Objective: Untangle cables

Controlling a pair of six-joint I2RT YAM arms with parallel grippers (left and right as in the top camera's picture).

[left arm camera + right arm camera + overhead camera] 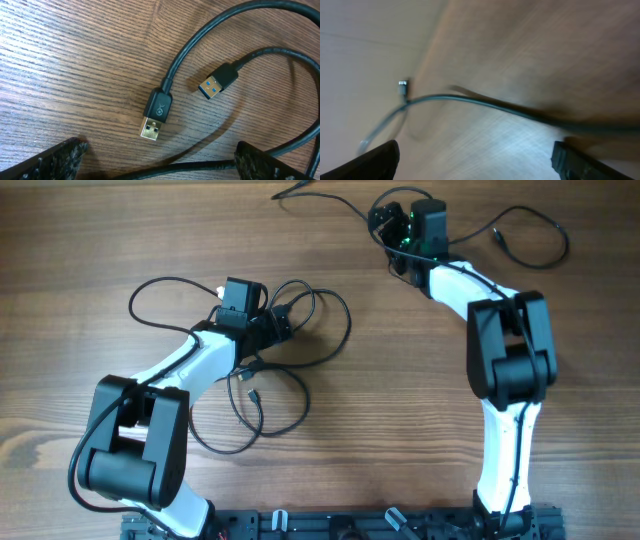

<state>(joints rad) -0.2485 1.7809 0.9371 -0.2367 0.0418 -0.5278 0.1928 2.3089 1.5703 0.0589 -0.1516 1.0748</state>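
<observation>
The cables lie in two lots on the wooden table. A loose tangle of black loops (300, 330) spreads around my left gripper (282, 322). In the left wrist view a gold-tipped USB plug (156, 117) and a blue-tipped USB plug (218, 82) lie side by side ahead of the gripper (157, 167), which is open. One black strand (200, 164) crosses the table between its fingers. A separate long cable (520, 225) runs along the far edge, under my right gripper (388, 225). The blurred right wrist view shows that cable (490, 102) with a small plug (403, 85) beyond the open gripper (477, 162).
The table (80, 240) is bare wood at the far left and between the two arms. A further loop of cable (250, 415) lies near my left arm's base, with a small plug (253, 393) inside it. The black mounting rail (340, 525) runs along the front edge.
</observation>
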